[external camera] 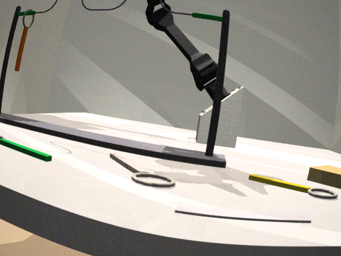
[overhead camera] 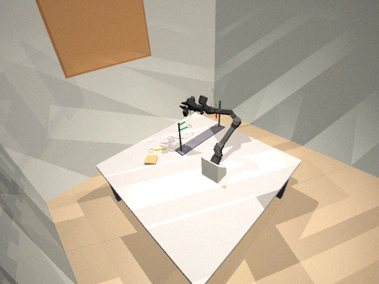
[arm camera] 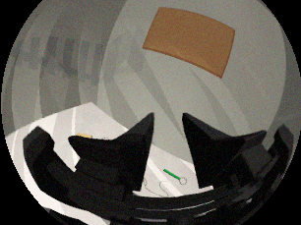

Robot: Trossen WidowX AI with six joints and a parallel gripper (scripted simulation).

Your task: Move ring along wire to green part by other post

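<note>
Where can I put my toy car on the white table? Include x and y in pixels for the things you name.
There looks to be room between the flat yellow block [overhead camera: 151, 160] [external camera: 324, 174] and the upright pale grey panel [overhead camera: 211, 169] [external camera: 230, 133]. It's crowded around the yellow-handled ring [overhead camera: 160, 149] [external camera: 278, 183] and grey-handled ring [overhead camera: 178, 138] [external camera: 123, 163].

The exterior view's top edge cuts off my gripper [overhead camera: 181, 104] [arm camera: 168, 115] and the wire [overhead camera: 211, 89] [external camera: 98, 9] [arm camera: 163, 187]! Below my fingers, in the wrist view, the block [overhead camera: 151, 160] [external camera: 325, 175] is half-hidden behind one fingertip!

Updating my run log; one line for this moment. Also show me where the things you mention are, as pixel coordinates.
end effector [overhead camera: 181, 104] [arm camera: 168, 115]: partly open, empty | orange-handled metal ring [external camera: 23, 19]: on green wire section, ungrasped | transfer: pending
</note>
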